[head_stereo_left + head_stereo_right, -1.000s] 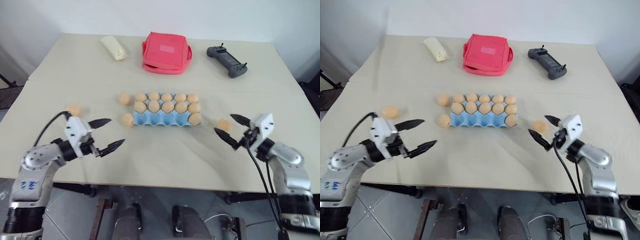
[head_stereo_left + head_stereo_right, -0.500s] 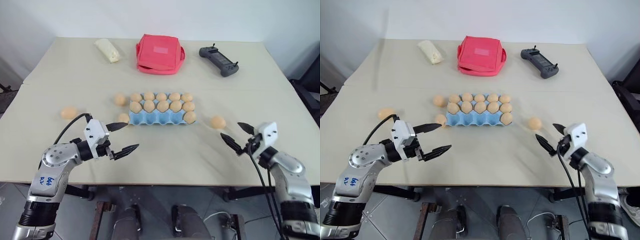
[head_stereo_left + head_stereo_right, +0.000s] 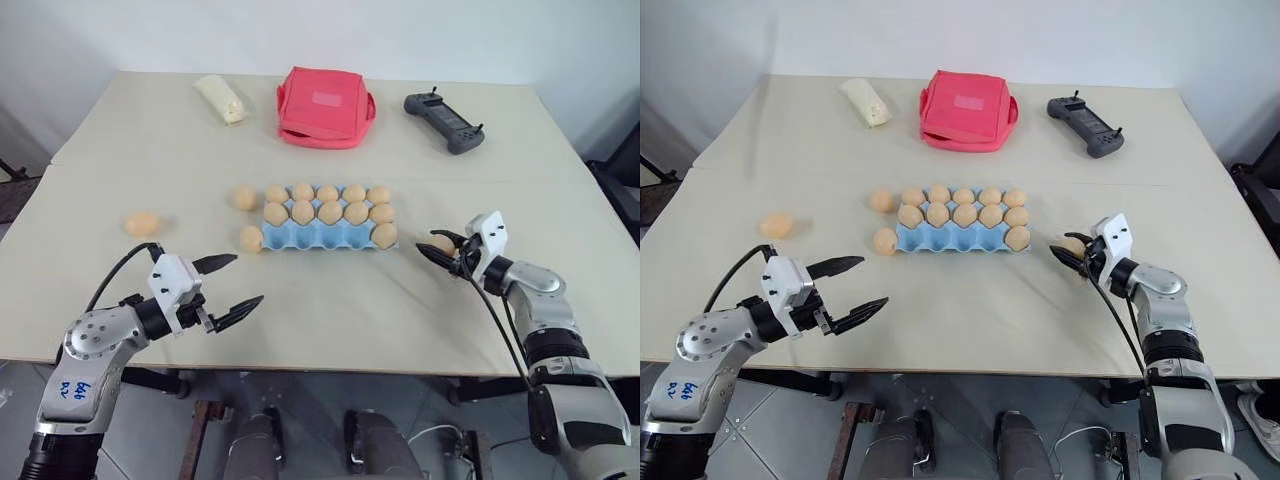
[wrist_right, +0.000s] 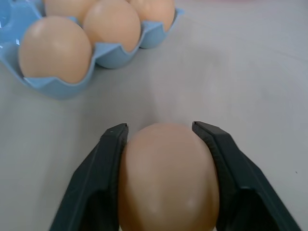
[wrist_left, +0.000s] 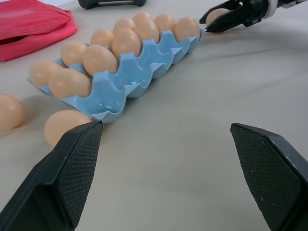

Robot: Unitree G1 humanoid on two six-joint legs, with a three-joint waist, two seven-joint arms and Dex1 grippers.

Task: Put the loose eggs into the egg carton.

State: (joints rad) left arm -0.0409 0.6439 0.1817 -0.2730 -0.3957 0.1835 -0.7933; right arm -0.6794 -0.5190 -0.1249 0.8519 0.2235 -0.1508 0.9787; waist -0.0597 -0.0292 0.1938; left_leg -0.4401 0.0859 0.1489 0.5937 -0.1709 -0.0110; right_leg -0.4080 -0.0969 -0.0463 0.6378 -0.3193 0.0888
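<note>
Four loose eggs: one in the right end effector, three on the worktop [image 3: 330, 300] left of the egg carton [image 3: 322, 234].
Egg carton: light blue, mid-worktop; far and middle rows filled, near row holds one egg at its right end.
Right end effector [image 3: 443, 250]: fingers clamped on an egg [image 4: 166, 178], one on each side, just right of the carton.
Left end effector [image 3: 228, 285]: fingers spread wide apart, holding nothing, near the front edge, well apart from the carton.
Egg by carton's near-left corner [image 3: 252, 239]: just beside it.
Egg by carton's far-left corner [image 3: 246, 198]: near it.
Far-left egg [image 3: 142, 223]: well apart from the carton.
Back of worktop: cream packet [image 3: 221, 98], red bag [image 3: 328, 105], dark handheld controller [image 3: 446, 121].
</note>
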